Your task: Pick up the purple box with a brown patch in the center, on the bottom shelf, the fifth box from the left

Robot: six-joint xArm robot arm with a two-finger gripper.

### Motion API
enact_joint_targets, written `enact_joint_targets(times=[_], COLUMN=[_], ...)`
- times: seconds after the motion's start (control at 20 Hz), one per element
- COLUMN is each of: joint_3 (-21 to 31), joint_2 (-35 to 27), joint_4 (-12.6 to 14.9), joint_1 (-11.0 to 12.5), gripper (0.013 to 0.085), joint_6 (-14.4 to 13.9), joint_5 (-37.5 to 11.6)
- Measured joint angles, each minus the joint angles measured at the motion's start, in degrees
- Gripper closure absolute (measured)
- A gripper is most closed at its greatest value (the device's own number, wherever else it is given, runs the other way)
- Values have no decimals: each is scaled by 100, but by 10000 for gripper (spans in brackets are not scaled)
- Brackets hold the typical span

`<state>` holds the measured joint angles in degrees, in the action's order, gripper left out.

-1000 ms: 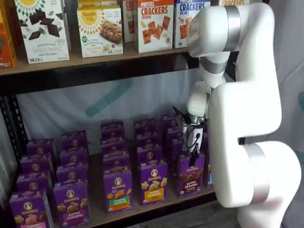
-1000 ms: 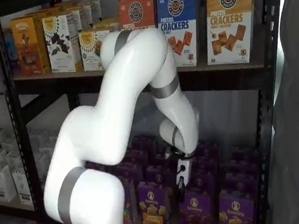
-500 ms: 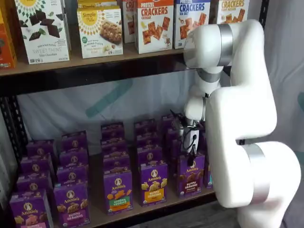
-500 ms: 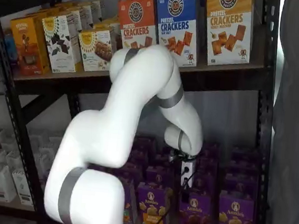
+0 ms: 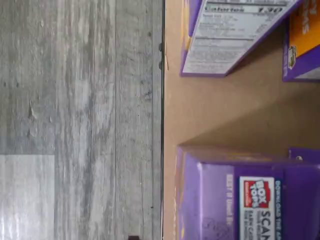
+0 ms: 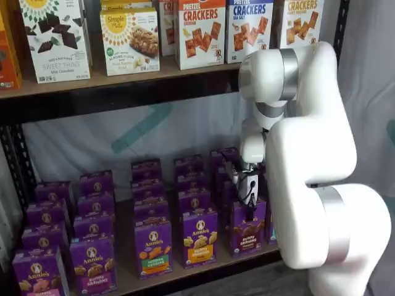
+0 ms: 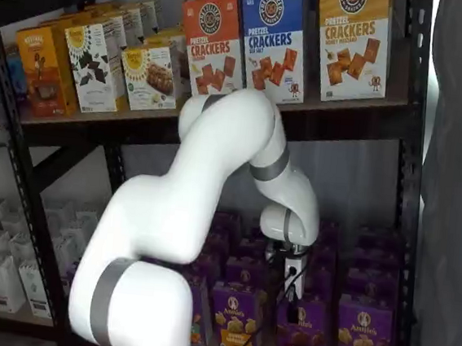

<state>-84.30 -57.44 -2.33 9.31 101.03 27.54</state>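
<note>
On the bottom shelf (image 6: 126, 280) the purple Annie's cartons stand in rows running front to back, and the front row reads, from the left, two Bunny Grahams cartons (image 6: 92, 262), a box with a green band (image 6: 153, 248), then a box with a yellow band (image 6: 199, 237). Next to the right stands the purple box (image 6: 246, 226), at the front edge of the board, upright, its brown cracker picture facing out; in both shelf views it sits directly under the arm's wrist, and it shows also at (image 7: 300, 334). The gripper (image 6: 249, 198) hangs just above the top of that carton, its white body and a black cable visible, but the fingers are seen only as a dark blur against the purple cartons, so I cannot tell whether they are apart or closed, nor whether they touch the box. On the upper shelf (image 6: 123, 80) stand pretzel cracker boxes (image 6: 200, 34). In the wrist view the tan board's front edge (image 5: 165, 125) runs beside grey plank flooring (image 5: 80, 120), with a purple carton top (image 5: 245, 195) close under the camera.
</note>
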Motion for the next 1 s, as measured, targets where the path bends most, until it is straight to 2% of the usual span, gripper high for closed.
enact_joint_targets(times=[0.3, 0.4, 0.45, 0.55, 0.6, 0.65, 0.7, 0.85, 1.0], joint_3=[-106, -119, -121, -122, -123, -119, -112, -73, -34], joint_2=[-132, -147, -148, -150, -150, -146, -140, -121, -107], joint_4=[-142, -148, -156, -165, -155, -146, -143, -129, -97], joint_1=[29, 40, 43, 46, 46, 46, 46, 44, 41], gripper=[130, 210, 210, 290, 290, 330, 330, 410, 410], joint_6=[157, 174, 183, 193, 185, 178, 175, 161, 131], joint_5=[-22, -15, -13, -5, 5, 11, 11, -14, -67])
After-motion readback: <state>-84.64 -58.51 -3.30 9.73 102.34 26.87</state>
